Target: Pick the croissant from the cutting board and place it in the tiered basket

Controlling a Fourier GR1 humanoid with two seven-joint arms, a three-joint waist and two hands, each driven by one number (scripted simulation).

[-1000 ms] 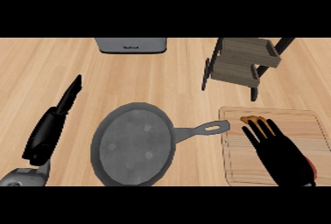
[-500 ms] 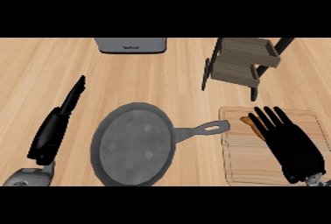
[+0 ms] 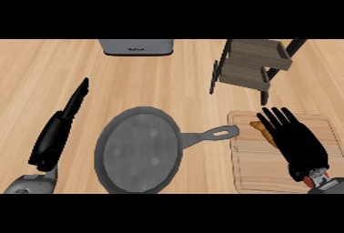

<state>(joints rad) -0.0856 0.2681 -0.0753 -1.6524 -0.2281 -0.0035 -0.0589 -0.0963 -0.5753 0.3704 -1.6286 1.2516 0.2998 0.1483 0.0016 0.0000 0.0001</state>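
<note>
- croissant [image 3: 264, 133]: lies on the cutting board [image 3: 255, 168], in its upper half; only a narrow orange-brown strip shows at the left of the right hand, the rest is hidden under the hand.
- right hand [image 3: 299, 145]: black, lies over the cutting board with fingers straight and spread, pointing toward the far edge of the counter; it covers most of the croissant; whether the palm touches the croissant cannot be told.
- right forearm: only a short grey and red piece shows at the lower right, cut off by the edge of the view.
- left hand [image 3: 57, 134]: black, at the left of the view, fingers straight and held together, pointing away and slightly right; it holds nothing and stands apart from the pan.
- tiered basket [image 3: 250, 68]: wooden, with dark posts, stands beyond the cutting board at the upper right; its top is cut off by the edge of the view, and the inside of its tiers is hard to make out.
- frying pan [image 3: 138, 150]: dark grey, in the middle, its handle reaching right to just beside the cutting board's left edge; its lower rim is cut off.
- grey appliance [image 3: 136, 46]: at the far edge, only its lower part shows; its lettering cannot be read.
- counter [image 3: 154, 86]: light wood, grain running near to far; nothing of the room beyond it shows.
</note>
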